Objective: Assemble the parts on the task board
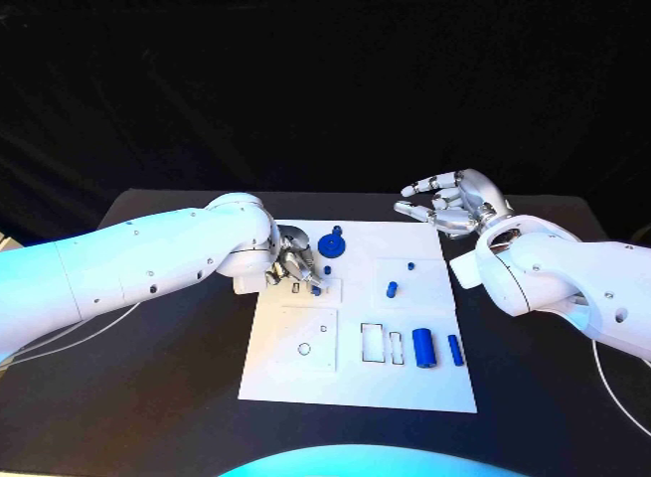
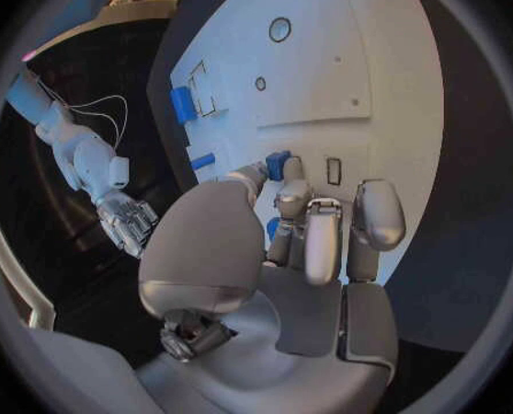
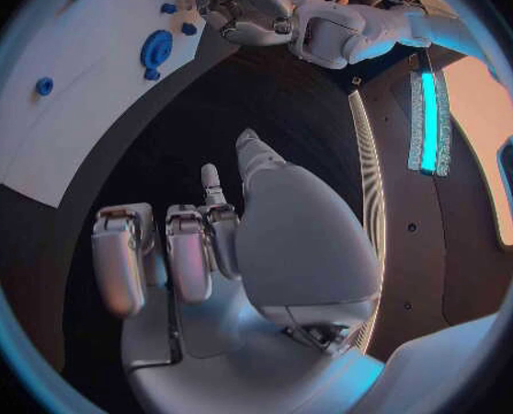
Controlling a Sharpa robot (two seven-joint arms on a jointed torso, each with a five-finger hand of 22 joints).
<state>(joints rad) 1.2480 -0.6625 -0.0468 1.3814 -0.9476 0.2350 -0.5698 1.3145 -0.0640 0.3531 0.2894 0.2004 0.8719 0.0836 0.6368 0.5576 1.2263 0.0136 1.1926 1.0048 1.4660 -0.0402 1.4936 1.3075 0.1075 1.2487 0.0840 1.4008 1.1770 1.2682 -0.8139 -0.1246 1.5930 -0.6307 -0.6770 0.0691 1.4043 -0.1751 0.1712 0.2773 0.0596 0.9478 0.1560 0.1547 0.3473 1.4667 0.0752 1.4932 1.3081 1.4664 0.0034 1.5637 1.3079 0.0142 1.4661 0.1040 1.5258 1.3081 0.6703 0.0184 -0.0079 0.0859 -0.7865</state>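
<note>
We see the left hand (image 1: 298, 266) over the upper-left of the task board (image 1: 357, 383), fingertips pinching a small blue peg (image 2: 279, 165) right beside a narrow rectangular slot (image 2: 334, 170). The slot lies just ahead of the fingers, long axis along them. The right hand (image 1: 447, 202) hovers off the board's far right corner, fingers curled around nothing, well apart.

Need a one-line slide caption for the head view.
Left hand pinches a small blue part over the white task board; right hand hovers empty beyond it.
</note>
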